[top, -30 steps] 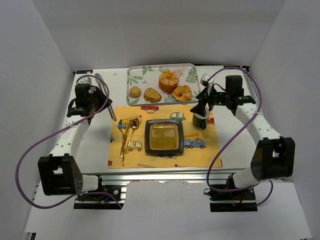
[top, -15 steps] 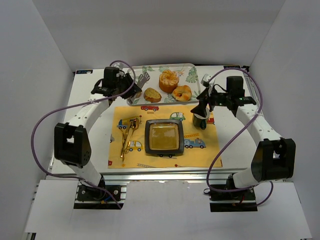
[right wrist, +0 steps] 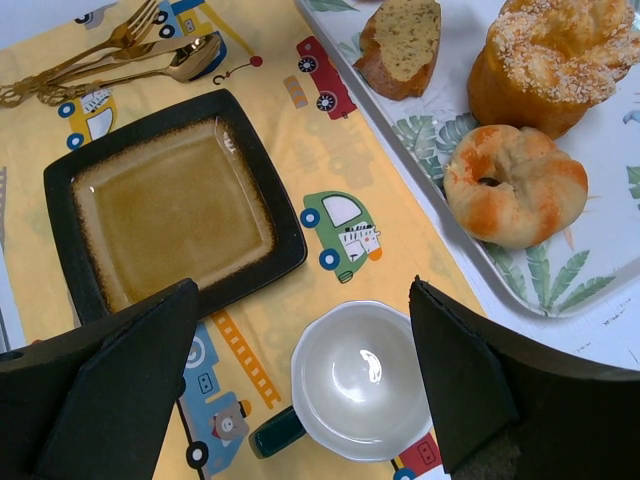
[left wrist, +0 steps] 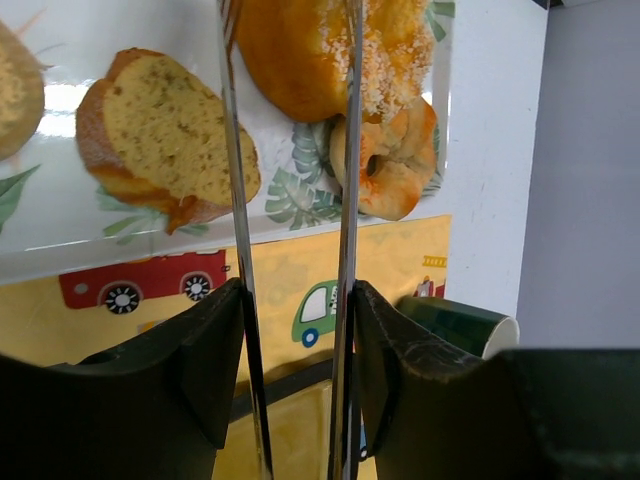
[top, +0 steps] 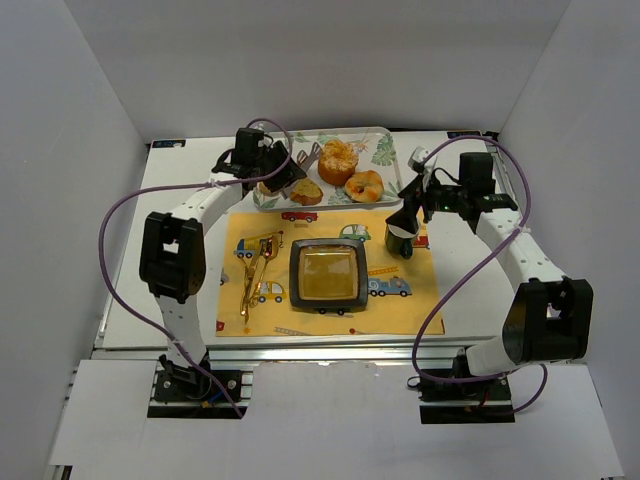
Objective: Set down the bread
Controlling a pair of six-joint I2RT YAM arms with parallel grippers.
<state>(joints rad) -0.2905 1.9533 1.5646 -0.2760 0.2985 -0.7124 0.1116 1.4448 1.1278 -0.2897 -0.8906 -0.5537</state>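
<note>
The bread (left wrist: 295, 60) was cut off by the top edge of the left wrist view, a small bun (left wrist: 15, 90) by its left edge

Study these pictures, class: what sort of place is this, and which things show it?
Probably a robot test cell dressed as a child's breakfast table: plain white enclosure walls, a yellow placemat printed with cars holding a square dark-rimmed amber plate, and a leaf-patterned tray of baked goods.
</note>
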